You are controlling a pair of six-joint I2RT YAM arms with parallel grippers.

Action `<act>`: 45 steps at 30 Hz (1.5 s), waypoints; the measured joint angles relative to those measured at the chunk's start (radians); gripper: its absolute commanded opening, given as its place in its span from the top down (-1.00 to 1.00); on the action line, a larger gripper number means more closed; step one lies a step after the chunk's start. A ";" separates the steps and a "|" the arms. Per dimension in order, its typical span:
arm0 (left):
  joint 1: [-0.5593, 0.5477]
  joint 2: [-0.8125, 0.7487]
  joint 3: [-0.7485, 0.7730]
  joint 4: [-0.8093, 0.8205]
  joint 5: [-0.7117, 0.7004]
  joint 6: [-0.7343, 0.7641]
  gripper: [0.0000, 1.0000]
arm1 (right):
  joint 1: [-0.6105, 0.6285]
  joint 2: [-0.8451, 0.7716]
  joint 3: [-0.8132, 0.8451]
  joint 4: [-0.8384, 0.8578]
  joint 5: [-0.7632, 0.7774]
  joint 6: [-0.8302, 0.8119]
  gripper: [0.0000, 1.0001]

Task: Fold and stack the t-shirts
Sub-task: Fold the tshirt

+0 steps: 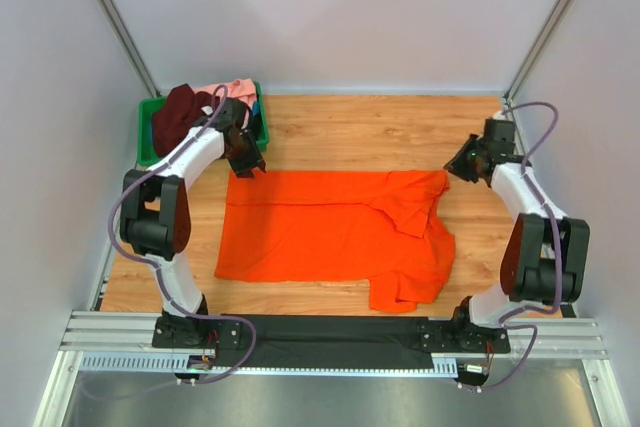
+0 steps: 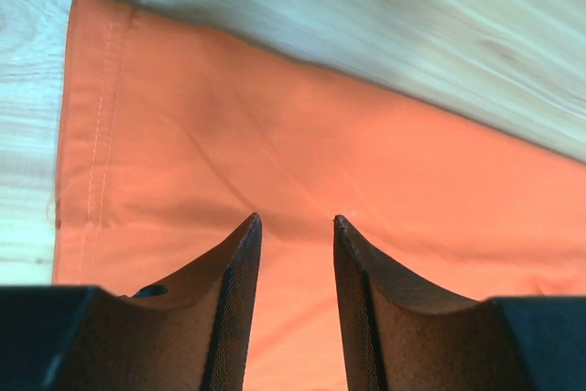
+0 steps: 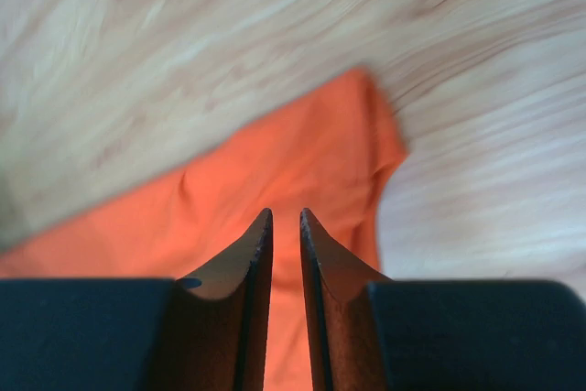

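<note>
The bright orange t-shirt lies spread on the wooden table, its right side folded over in loose layers. My left gripper hovers over the shirt's far left corner; in the left wrist view its jaws are open and empty above the hemmed orange cloth. My right gripper is by the shirt's far right corner; in the right wrist view it shows a narrow empty gap above the orange corner. The dark maroon shirt and the light pink shirt lie bunched in the bin.
A green plastic bin stands at the far left corner of the table, just behind my left arm. Grey walls close in the table on three sides. Bare wood lies beyond the orange shirt.
</note>
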 measured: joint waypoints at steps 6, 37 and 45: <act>0.000 -0.158 -0.006 -0.014 0.036 0.055 0.09 | 0.367 -0.191 -0.080 -0.111 0.095 -0.089 0.78; 0.000 -0.297 -0.158 -0.035 0.095 0.136 0.12 | 0.772 0.005 -0.113 -0.192 0.507 -0.240 0.56; 0.002 -0.297 -0.158 -0.035 0.092 0.136 0.12 | 0.818 0.026 -0.089 -0.203 0.504 -0.279 0.72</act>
